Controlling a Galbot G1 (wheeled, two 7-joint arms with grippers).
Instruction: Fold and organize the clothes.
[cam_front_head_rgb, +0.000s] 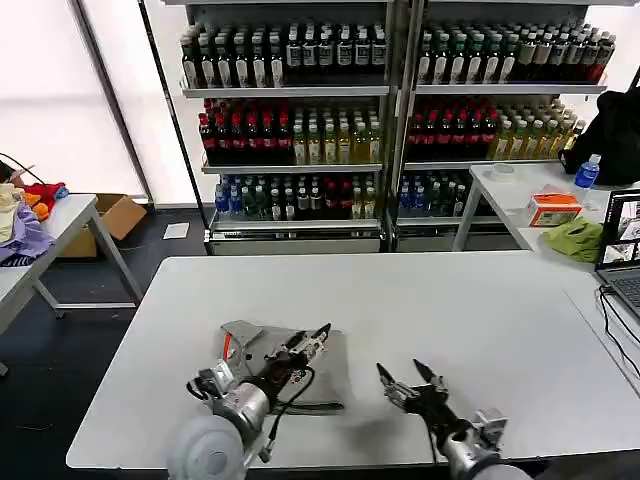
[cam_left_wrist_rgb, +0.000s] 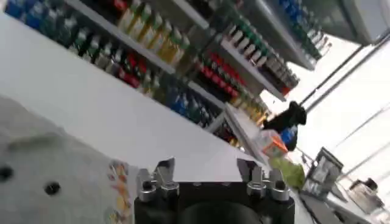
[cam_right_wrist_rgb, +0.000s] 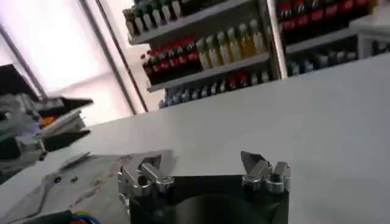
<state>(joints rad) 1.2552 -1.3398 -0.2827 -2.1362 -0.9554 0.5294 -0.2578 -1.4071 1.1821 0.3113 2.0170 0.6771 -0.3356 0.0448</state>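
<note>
Shirt (cam_front_head_rgb: 285, 362) lay folded into a compact grey rectangle on the desk (cam_front_head_rgb: 420, 300); left claw (cam_front_head_rgb: 318, 333) hovered spread above it, right claw (cam_front_head_rgb: 412, 382) spread just beside, suggesting folding was nearly done.

Mock shop, bottle-stocked shelves (cam_front_head_rgb: 390, 110), white work tables (cam_front_head_rgb: 400, 300), laptop (cam_front_head_rgb: 622, 250)

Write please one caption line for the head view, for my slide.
Folded grey shirt lies on the white table; left gripper hovers over it, right gripper moves beside, jaws open.
</note>
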